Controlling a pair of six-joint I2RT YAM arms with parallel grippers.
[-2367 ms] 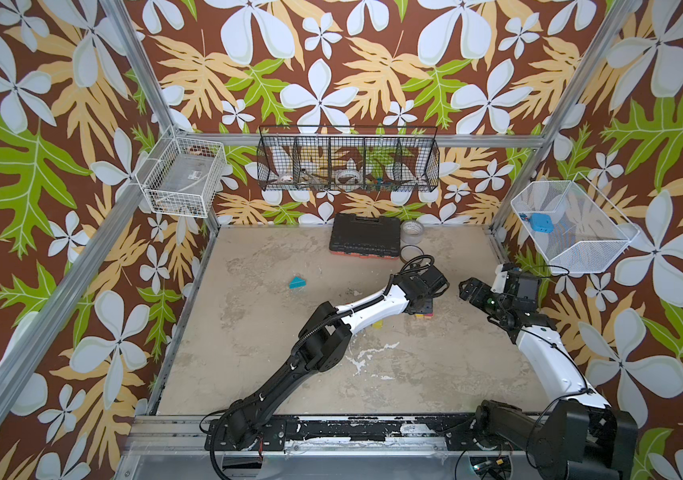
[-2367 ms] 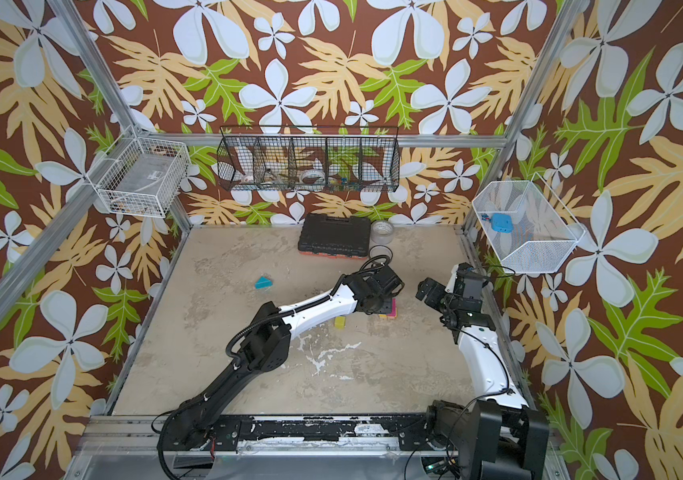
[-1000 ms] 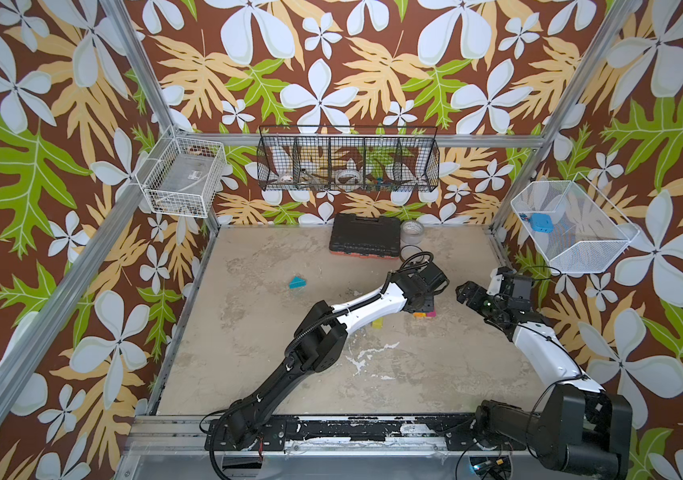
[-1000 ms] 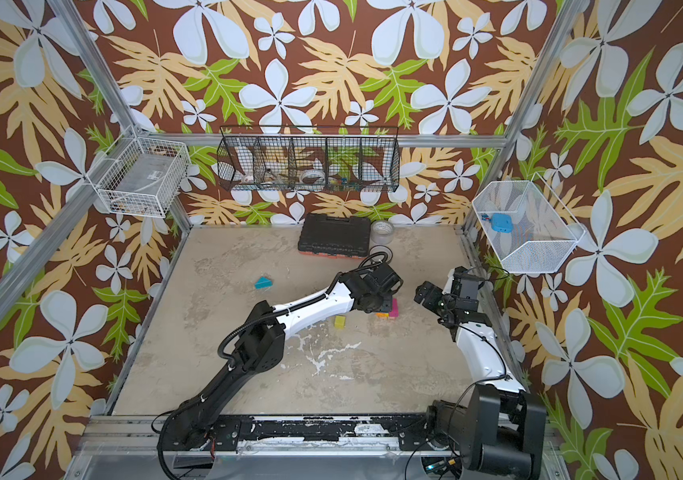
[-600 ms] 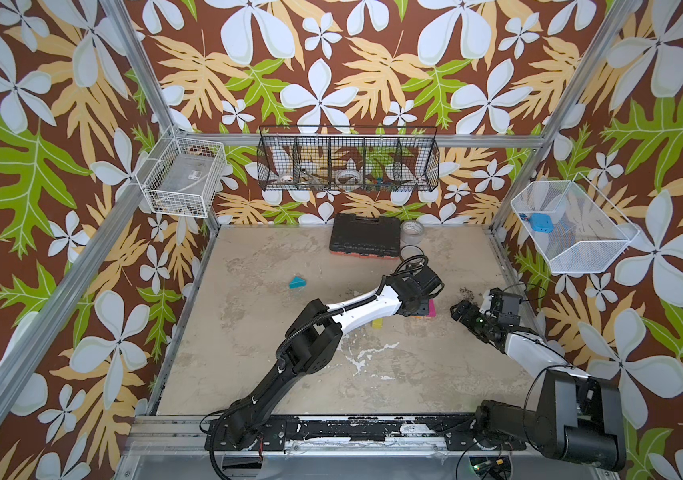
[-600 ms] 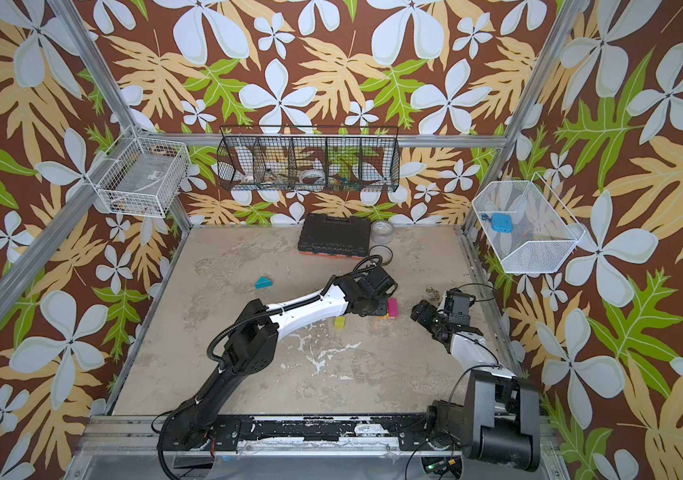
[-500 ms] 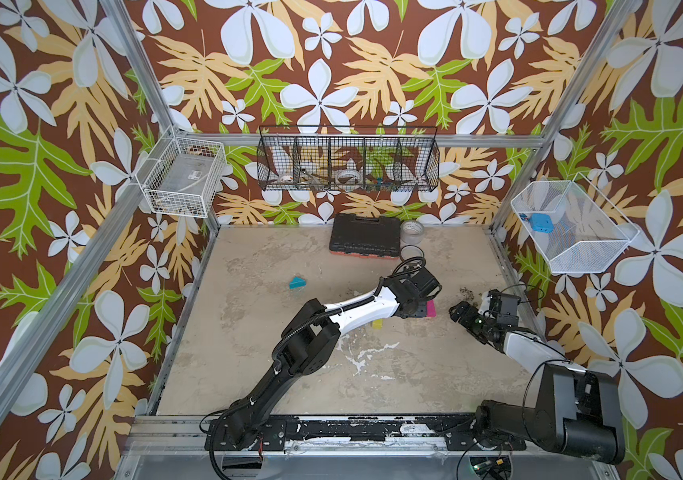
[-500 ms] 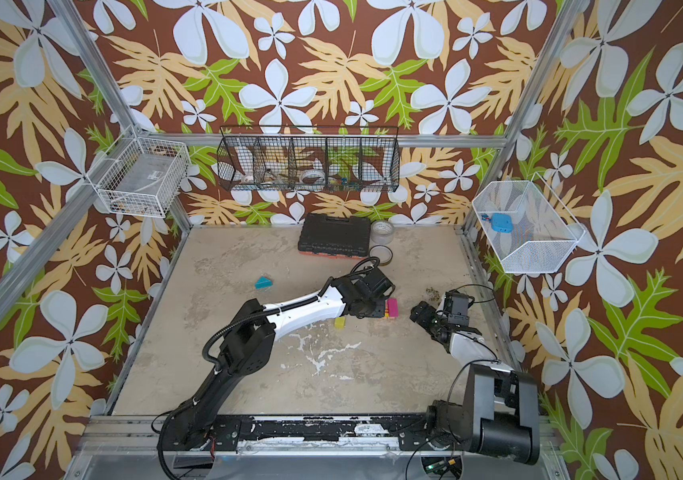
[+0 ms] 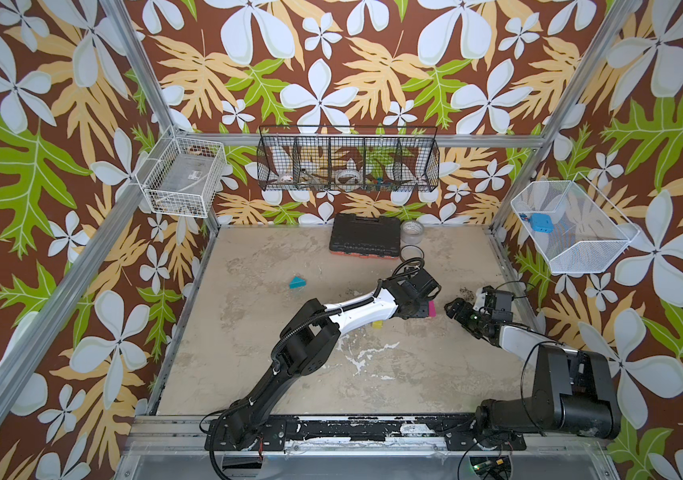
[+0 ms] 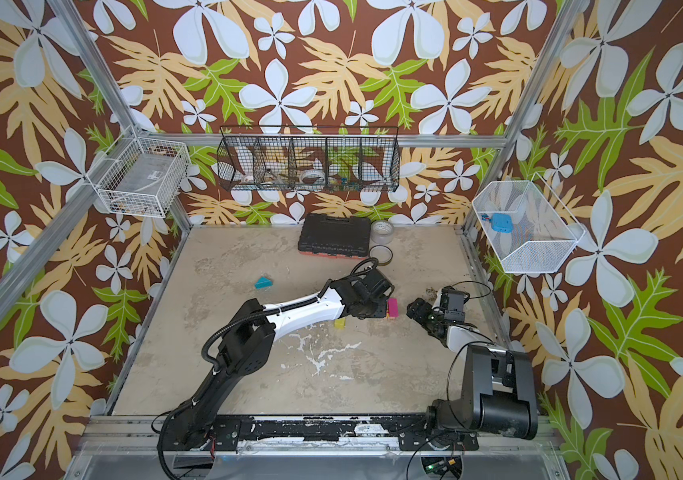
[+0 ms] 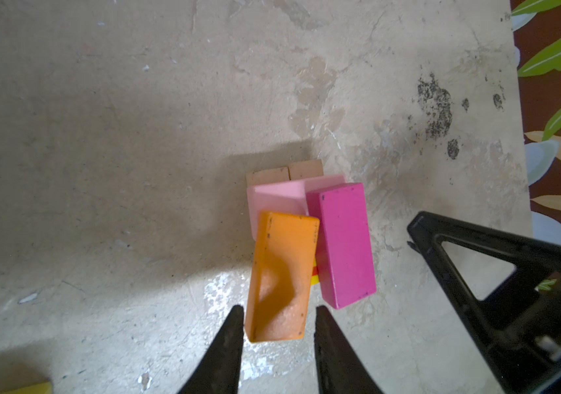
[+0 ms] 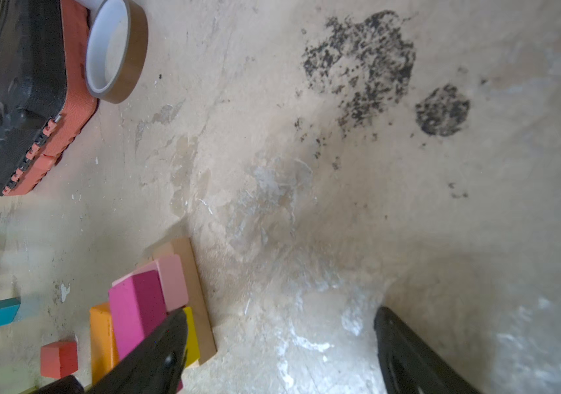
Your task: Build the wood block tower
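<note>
The tower point(image 11: 306, 218) is a low stack: plain planks point(image 11: 286, 172) lowest, a pink brick point(image 11: 279, 201) above them, and a magenta brick point(image 11: 344, 242) and an orange brick point(image 11: 281, 273) side by side on top. My left gripper point(image 11: 277, 324) is part open around the near end of the orange brick. In both top views it covers most of the stack, and only the magenta brick point(image 9: 431, 308) shows. My right gripper point(image 12: 282, 341) stands open, low over the table just right of the tower point(image 12: 156, 307). A teal wedge point(image 9: 297, 282), a yellow cube point(image 9: 378, 324) and a red block point(image 12: 59, 360) lie loose.
A black tool case point(image 9: 364, 241) and two tape rolls point(image 9: 413, 230) sit at the back of the table. Wire baskets point(image 9: 348, 164) hang on the walls. The right one holds a blue gadget point(image 9: 537, 222). Dark stains point(image 12: 361, 61) mark the table at the right.
My right arm has folded down and drawn back, bringing its gripper low beside the tower with the jaws slightly narrower. The left gripper has stayed at the tower around the orange brick.
</note>
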